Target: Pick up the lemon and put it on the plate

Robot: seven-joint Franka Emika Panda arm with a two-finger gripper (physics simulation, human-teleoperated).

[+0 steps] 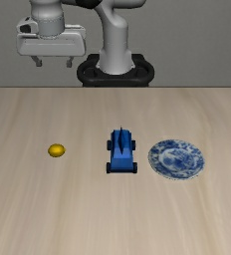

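Pale wood-grain tabletop (28,214) before a plain grey wall. The Franka arm (113,40) rose from its dark base (115,72) at the table's far edge and folded toward the exterior view's left, its gripper (50,64) pointing down, raised above the far edge, fingers spread wide and holding nothing. The lemon (56,150) lay on the table well apart from the gripper, lower in view. A blue toy car (120,152) stood between the lemon and the blue-patterned plate (176,158).
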